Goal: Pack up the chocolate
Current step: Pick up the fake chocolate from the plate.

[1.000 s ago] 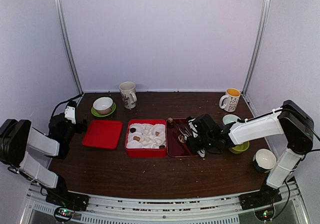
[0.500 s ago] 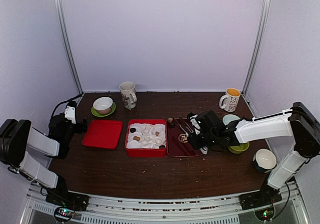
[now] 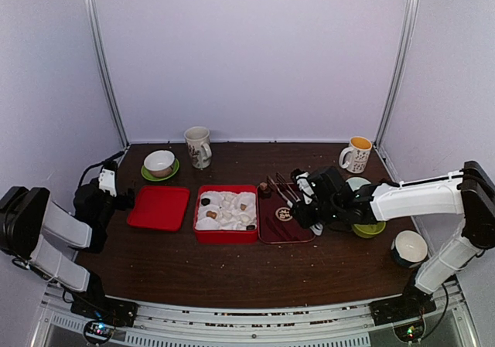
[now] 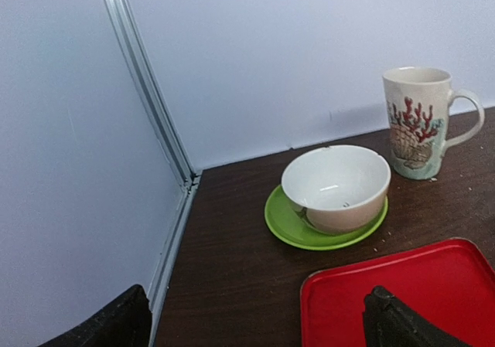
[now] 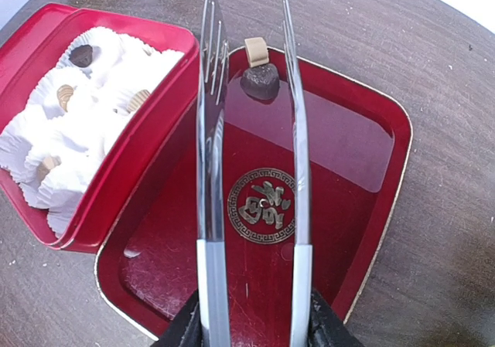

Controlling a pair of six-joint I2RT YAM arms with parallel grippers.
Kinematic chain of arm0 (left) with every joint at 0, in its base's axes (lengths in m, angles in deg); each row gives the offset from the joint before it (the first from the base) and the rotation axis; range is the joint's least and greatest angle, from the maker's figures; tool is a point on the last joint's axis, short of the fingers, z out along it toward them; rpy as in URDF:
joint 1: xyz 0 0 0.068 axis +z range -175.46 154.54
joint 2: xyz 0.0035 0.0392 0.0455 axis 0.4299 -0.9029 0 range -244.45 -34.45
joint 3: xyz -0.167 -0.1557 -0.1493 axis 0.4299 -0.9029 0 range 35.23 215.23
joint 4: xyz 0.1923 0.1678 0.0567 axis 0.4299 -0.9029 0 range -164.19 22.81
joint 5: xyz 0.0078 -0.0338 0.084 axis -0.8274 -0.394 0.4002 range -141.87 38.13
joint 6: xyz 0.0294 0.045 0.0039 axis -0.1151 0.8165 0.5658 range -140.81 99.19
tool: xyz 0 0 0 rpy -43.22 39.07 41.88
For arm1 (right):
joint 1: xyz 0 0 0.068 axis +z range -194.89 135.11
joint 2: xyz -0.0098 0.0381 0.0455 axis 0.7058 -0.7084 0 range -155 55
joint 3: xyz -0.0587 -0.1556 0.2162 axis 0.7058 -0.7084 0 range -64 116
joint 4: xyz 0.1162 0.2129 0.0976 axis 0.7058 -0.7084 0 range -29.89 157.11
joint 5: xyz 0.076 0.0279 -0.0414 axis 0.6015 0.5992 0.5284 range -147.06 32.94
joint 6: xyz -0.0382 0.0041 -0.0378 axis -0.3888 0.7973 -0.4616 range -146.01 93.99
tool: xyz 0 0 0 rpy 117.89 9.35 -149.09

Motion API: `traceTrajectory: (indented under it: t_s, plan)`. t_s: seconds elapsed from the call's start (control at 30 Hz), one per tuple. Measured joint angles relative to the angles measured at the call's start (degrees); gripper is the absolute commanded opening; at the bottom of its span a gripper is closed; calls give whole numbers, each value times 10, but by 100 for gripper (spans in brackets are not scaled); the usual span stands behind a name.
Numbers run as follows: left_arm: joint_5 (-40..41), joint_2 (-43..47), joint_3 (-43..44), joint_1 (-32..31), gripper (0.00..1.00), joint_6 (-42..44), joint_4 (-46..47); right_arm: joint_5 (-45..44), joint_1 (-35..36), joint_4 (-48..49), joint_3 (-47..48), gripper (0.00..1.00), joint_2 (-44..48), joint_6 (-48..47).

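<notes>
- Right gripper [image 5: 251, 325] state: clenched on the handle end of the metal tongs [image 5: 209, 169], which point forward over the dark red tray [image 5: 340, 154]. Gripping at the rear appears to leave the two blades sprung apart and free to be squeezed.
- Blade position: in the right wrist view a dark chocolate [image 5: 260, 81] lies on the tray between the spread blades, near their tips. A tan piece [image 5: 256, 51] sits just beyond it at the tray's far rim. Contact between blades and chocolate cannot be confirmed.
- Packed stock: several pieces, one dark [image 5: 81, 54], rest in cups of the white insert [image 5: 100, 138] inside the red box [image 5: 147, 169].
- Layout: the box stands just beside the tray on its left, which keeps each transfer short.
- Left gripper [image 4: 255, 308] state: released, jaws at full spread, holding nothing. It is parked near the red lid [image 4: 402, 285], well apart from the tray, probably to leave the working arm unobstructed.
- Current step, as judged: lining up on the dark chocolate for the next pick; two pieces remain unpacked.
</notes>
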Motion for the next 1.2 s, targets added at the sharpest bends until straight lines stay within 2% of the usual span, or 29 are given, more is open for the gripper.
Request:
traceTrajectory:
  t_s: [0.17, 0.43, 0.6, 0.73, 1.2]
  plan:
    - [-38, 0, -24, 0, 98, 12, 24, 7, 0, -1, -1, 37, 2, -5]
    - [-47, 0, -21, 0, 98, 14, 32, 11, 0, -25, -22, 37, 39, -22]
    - [7, 0, 39, 0, 98, -6, -43, 12, 0, -38, -35, 37, 56, -29]
    - [57, 0, 64, 2, 98, -24, -55, 24, 0, -40, -35, 38, 56, -42]
    - [84, 0, 64, 2, 98, -35, -76, 31, 0, -77, 43, 40, -4, -43]
